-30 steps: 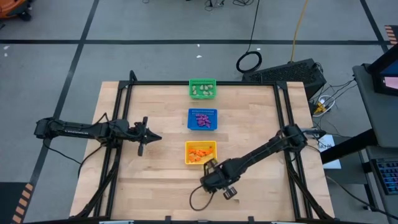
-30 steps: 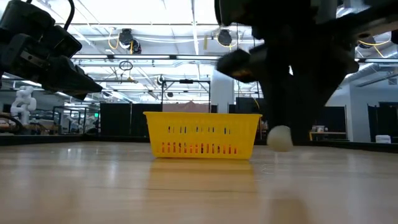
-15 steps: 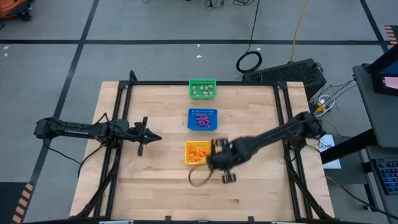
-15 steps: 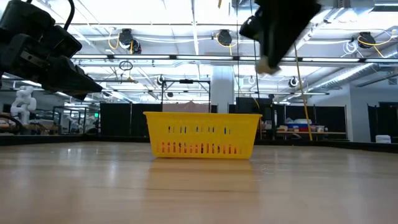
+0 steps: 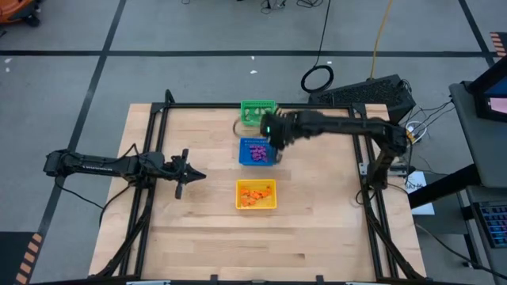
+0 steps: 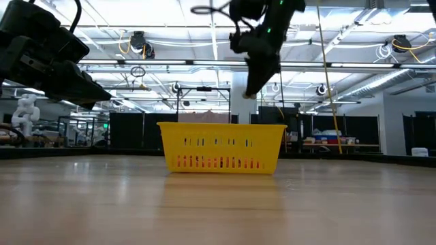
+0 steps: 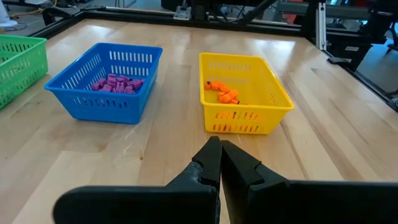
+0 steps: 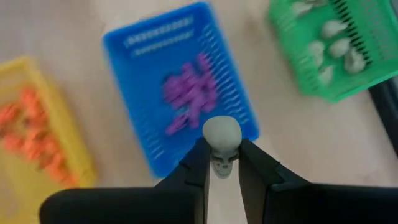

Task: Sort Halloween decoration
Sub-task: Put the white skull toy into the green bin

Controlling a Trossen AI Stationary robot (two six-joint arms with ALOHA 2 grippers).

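Observation:
My right gripper [image 8: 222, 163] hangs high over the blue basket [image 5: 258, 151], near its right far corner, shut on a pale skull trinket [image 8: 221, 138]. The low view shows this gripper [image 6: 251, 90] well above the yellow basket [image 6: 221, 146]. Purple trinkets [image 8: 189, 93] lie in the blue basket, pale ones [image 8: 333, 43] in the green basket [image 5: 258, 113] and orange ones [image 7: 224, 93] in the yellow basket [image 5: 256, 195]. My left gripper [image 7: 219, 152] is shut and holds nothing, waiting at the table's left side [image 5: 194, 175]. My right gripper pinches the skull's lower face part [image 8: 221, 163] between its two fingertips. The round cranium [image 8: 222, 132] sticks out past the fingertips. The fingers slant steeply down from above. The skull is lifted clear, high above the baskets.
The three baskets stand in a row down the table's middle: green far, blue in the middle, yellow near. Bare wood [image 5: 317, 229] lies to both sides and in front. A black frame [image 5: 352, 111] runs around the table's edges.
My right gripper has risen from the table's near side, right of the yellow basket. It has swung toward the far edge, past the yellow basket, to above the blue one, and its wrist has rolled. The pale skull has gone with it, lifted clear off the wood.

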